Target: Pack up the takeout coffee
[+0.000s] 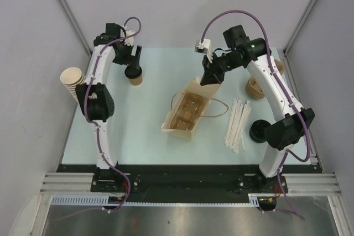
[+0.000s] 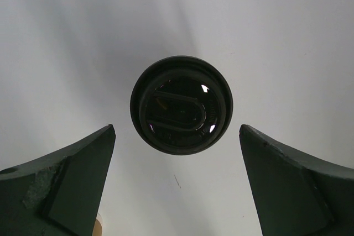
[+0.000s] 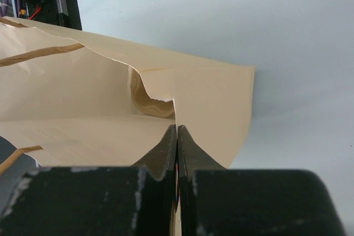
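Observation:
The small tan-brown cup point(image 1: 136, 79) stands at the back left of the table with a black lid point(image 2: 181, 105) on it. My left gripper point(image 1: 133, 63) hangs just above it, open, its fingers point(image 2: 83, 175) wide apart either side of the lid in the left wrist view. A tan paper bag point(image 1: 182, 115) lies open in the middle with the brown pulp carrier tray point(image 1: 186, 112) inside. My right gripper point(image 1: 208, 77) is shut on the bag's far top edge point(image 3: 210, 98) and holds it up.
A tall stack of nested tan cups point(image 1: 72, 79) lies at the left edge. White wrapped sticks point(image 1: 237, 122) lie right of the bag. A black lid stack point(image 1: 258, 131) and brown items point(image 1: 255, 88) sit by the right arm.

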Controlling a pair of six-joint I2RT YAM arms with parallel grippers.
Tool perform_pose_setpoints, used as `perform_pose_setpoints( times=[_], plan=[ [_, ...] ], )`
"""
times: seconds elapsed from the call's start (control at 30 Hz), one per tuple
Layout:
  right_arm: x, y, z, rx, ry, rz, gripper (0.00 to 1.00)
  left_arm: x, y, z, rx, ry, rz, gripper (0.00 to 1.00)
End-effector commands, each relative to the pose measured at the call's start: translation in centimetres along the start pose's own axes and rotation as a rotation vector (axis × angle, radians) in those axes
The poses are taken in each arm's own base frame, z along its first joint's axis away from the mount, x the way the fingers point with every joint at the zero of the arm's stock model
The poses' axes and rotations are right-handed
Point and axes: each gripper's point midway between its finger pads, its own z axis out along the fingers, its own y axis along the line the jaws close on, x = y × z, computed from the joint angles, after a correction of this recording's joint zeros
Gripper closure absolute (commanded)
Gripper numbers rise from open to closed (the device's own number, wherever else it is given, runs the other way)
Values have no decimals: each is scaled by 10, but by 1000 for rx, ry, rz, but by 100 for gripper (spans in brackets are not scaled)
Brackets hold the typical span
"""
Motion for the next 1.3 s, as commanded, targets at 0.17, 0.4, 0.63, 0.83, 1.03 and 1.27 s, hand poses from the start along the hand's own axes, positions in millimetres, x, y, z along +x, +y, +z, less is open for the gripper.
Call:
perform_pose_setpoints(
  times=[0.17,0.4,0.63,0.83,1.03,1.27],
  plan=[
    [-9,0,-5,3,-17,-21,100,4,-4,15,60,4,-22,1],
    [-9,-2,-4,6,-10,-14,100,13,11,23,66,17,-88,0],
    [-8,-4,-4,3,-6,-7,100,18,13,27,83,27,-116,0],
    [-7,-5,-4,-1,-2,-4,100,14,9,23,100,9,-122,0],
    [-5,-3,-3,-11,2,2,100,-5,12,8,73,-64,-128,0],
    [-5,-2,-3,-12,4,1,100,-17,18,-1,41,-110,-135,1]
  ],
)
